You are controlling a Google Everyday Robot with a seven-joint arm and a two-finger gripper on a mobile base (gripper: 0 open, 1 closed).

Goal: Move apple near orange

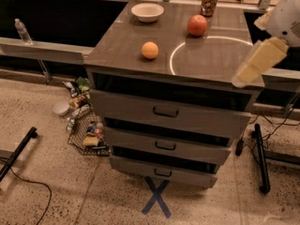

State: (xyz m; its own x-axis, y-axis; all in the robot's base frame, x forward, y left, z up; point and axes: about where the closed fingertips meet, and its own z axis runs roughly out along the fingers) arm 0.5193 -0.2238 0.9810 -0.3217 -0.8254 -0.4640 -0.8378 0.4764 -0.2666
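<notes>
The red apple [197, 25] sits on the grey drawer-unit top [211, 60], toward the back and right of centre. The smaller orange [150, 50] sits on the same top, nearer the front and to the apple's left, well apart from it. My gripper [257, 63] is a beige part below a white arm joint [287, 14] at the right edge. It hangs over the front right corner of the top, well to the right of and nearer than the apple, and holds nothing that I can see.
A white bowl [147, 11] and a soda can [209, 0] stand at the back of the top. Three drawers face me below. A wire basket of snacks [86, 130] lies on the floor at left, and a black stand leg [260, 158] at right.
</notes>
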